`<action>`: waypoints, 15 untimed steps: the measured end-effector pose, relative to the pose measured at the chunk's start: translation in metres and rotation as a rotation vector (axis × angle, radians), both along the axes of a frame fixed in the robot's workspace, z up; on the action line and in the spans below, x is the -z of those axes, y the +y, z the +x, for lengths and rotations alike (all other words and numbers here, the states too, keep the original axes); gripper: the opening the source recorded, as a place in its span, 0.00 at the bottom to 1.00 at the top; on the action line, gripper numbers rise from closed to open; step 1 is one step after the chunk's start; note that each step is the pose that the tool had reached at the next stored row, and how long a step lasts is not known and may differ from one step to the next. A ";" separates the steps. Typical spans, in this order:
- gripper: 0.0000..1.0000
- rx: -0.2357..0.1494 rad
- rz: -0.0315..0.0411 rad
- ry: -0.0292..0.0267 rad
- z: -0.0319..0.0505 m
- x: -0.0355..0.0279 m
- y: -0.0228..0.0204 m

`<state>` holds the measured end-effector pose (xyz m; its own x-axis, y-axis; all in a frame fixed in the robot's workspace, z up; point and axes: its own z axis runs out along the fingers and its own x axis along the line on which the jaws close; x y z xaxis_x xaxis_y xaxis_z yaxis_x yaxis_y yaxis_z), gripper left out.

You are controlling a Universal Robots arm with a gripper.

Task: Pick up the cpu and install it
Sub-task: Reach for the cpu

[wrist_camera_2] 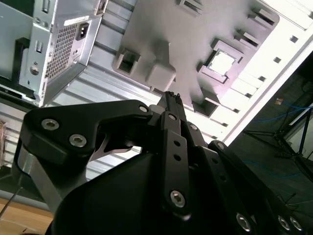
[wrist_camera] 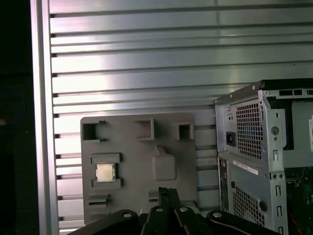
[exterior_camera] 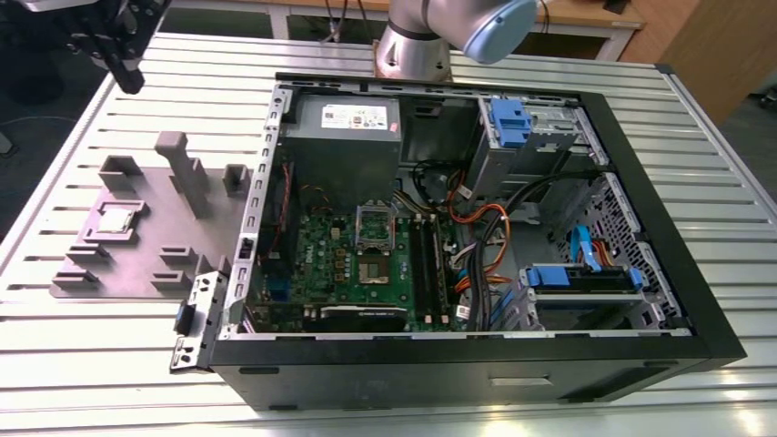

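Best to spread the closed, empty tool (wrist_camera: pixel 164 192), centre above the cpu (wrist_camera: pixel 103 172) in its grey tray (wrist_camera: pixel 134 149), grip edges only.

cpu (exterior_camera: pixel 116 221) in tray (exterior_camera: pixel 152 238) pocket, tray on table (exterior_camera: pixel 97 364), case (exterior_camera: pixel 425 387) at exterior view's right of tray

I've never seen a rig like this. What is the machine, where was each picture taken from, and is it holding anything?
This is one robot arm with a gripper for grasping. The exterior view comes from a camera off the arm; both wrist views come from cameras riding near the gripper. On the slatted table stand an open computer case with a green motherboard and, beside it, a grey tray. The cpu, a small silvery chip, sits in a pocket of that tray. The gripper hangs near the tray, shut, holding nothing.
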<state>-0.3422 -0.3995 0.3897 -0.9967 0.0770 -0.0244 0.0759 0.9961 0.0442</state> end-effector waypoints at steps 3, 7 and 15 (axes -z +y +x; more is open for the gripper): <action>0.11 0.000 0.0001 -0.0001 -0.0127 0.0017 0.0004; 0.11 0.000 -0.0011 -0.0001 -0.0452 0.0092 0.0016; 0.11 0.000 -0.0043 0.0012 -0.0819 0.0187 0.0019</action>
<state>-0.4241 -0.3976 0.3710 -0.9968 0.0770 -0.0235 0.0761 0.9963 0.0399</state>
